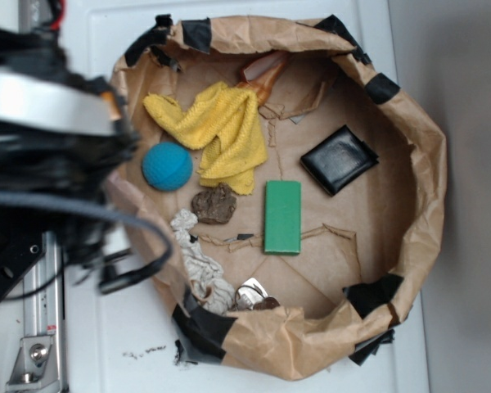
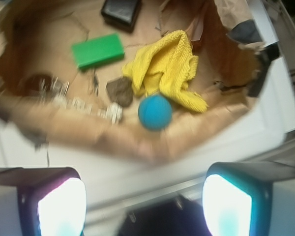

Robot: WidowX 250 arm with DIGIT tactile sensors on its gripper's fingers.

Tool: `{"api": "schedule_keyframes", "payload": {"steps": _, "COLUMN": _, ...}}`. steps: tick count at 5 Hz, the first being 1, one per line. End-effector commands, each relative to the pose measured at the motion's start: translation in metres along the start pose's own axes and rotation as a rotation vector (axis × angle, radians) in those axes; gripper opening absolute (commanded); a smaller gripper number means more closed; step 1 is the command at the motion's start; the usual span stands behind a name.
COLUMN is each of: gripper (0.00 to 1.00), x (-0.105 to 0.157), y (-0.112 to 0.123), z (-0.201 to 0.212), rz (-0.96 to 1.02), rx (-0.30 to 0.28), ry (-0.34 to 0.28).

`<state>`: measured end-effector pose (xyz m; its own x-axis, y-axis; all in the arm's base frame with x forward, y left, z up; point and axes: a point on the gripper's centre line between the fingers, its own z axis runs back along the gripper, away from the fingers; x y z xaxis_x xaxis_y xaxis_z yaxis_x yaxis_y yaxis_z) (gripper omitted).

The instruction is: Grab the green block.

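Note:
The green block (image 1: 282, 217) lies flat in the middle of a brown paper basin (image 1: 425, 164), long side running front to back. In the wrist view the green block (image 2: 98, 50) is at the upper left, far from the fingers. My gripper (image 2: 144, 204) is open and empty, its two pads wide apart at the bottom of the wrist view, outside the basin over the white surface. In the exterior view only the blurred black arm (image 1: 41, 155) shows at the left; the jaws are hidden there.
In the basin: a yellow cloth (image 1: 217, 131), a blue-teal ball (image 1: 167, 166), a brown lump (image 1: 213, 204), a black wallet (image 1: 340, 160), crumpled grey paper (image 1: 198, 262) and an orange item (image 1: 266, 74). The basin wall (image 2: 137, 140) stands between gripper and block.

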<state>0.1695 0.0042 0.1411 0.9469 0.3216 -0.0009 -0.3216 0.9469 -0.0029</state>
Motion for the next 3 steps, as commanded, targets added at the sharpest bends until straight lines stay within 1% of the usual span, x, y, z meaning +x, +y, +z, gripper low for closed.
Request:
{"api": "schedule_keyframes", "payload": {"steps": 1, "gripper": 1.00, "x": 0.064, "y": -0.012, "z": -0.015, "rz": 0.387, "rx": -0.227, "ry": -0.064}}
{"api": "schedule_keyframes", "payload": {"steps": 2, "gripper": 1.00, "x": 0.081, "y": -0.022, "z": -0.007, "rz": 0.427, "rx": -0.259, "ry": -0.053}}
{"api": "schedule_keyframes", "payload": {"steps": 3, "gripper": 1.00, "x": 0.087, "y": -0.036, "z": -0.005, "rz": 0.462, "rx": -0.280, "ry": -0.093}}
